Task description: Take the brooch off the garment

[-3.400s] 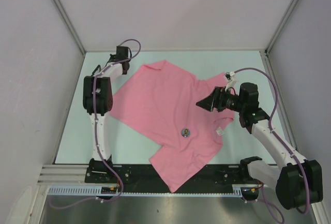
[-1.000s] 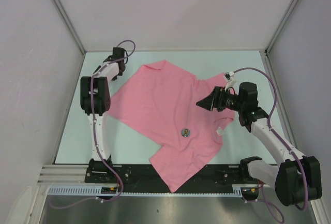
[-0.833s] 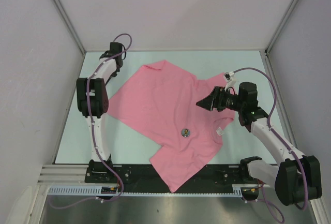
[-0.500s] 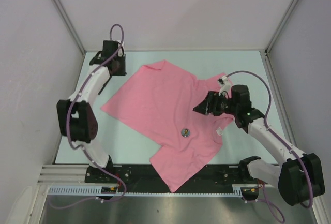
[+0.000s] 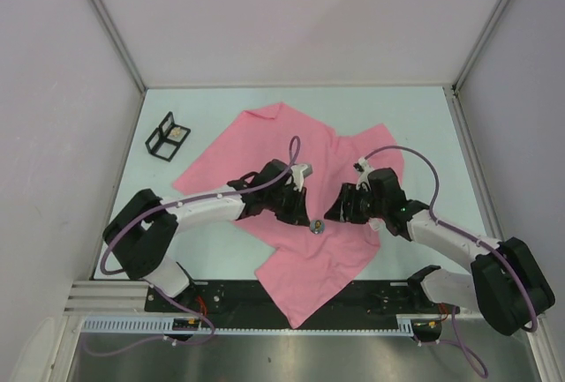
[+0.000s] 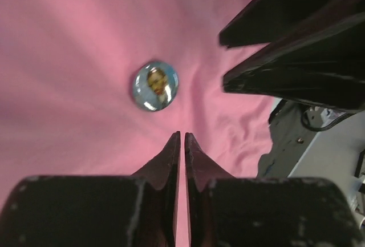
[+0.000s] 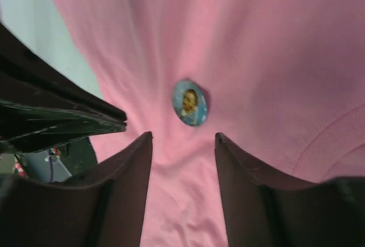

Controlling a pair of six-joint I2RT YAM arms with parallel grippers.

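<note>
The garment [image 5: 265, 148] is a pink T-shirt lying spread on the table. The brooch [image 5: 315, 223], a small round blue badge with a portrait, sits on its lower middle. My left gripper [image 5: 304, 215] reaches in from the left. In the left wrist view it [image 6: 182, 136] is shut to a hairline slit just short of the brooch [image 6: 155, 85], with no cloth visibly pinched. My right gripper [image 5: 329, 216] comes from the right. It [image 7: 183, 137] stands open over the garment [image 7: 274, 41], and the brooch [image 7: 190, 102] lies just beyond its fingertips.
A small black wire frame [image 5: 166, 135] stands on the pale table [image 5: 424, 126] at the back left, off the cloth. White walls close in the back and both sides. The two grippers face each other closely across the brooch.
My left arm swung from the back left corner to the brooch, leaving the black frame on the table, and its jaws stayed shut. My right gripper moved down-left to the brooch and narrowed.
</note>
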